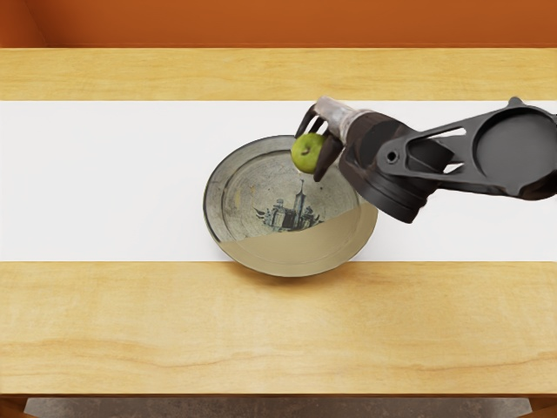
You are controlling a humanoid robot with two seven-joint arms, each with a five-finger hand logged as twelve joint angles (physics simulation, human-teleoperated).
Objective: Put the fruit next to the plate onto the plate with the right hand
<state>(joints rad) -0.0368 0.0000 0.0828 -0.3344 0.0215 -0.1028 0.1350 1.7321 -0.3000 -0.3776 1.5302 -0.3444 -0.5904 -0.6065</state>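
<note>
1. The right hand [335, 131] is reaching in from the right edge. Its fingers [306, 120] are curling around the green fruit [306, 153], so the hand is gripping it rather than standing wide.
2. The fruit, an apple by the look of it, is sitting in that grasp over the far rim of the plate [261, 266], just inside the edge. From this slanted view it is hard to tell whether it is hanging clear of the dish or already touching it.
3. The plate is lying on a white runner [104, 174] that is crossing the wooden table [261, 331]. A dark castle-like picture is showing on the inside of the plate.
4. As a judgement, the fruit is looking small, light and firm, with a smooth skin that is likely offering little friction. Being round, it is apt to roll once let go. The best hold is around its widest part, with fingers pressing on opposite sides and only gentle force, since bruising is the main risk to it.
5. Judging by the layout, the task is nearing its end, with only the lowering and release remaining. Letting go low and nearer the middle of the plate is looking wiser than releasing at the sloping rim, where the fruit could run back off onto the runner.
6. The left arm is not showing anywhere.
</note>
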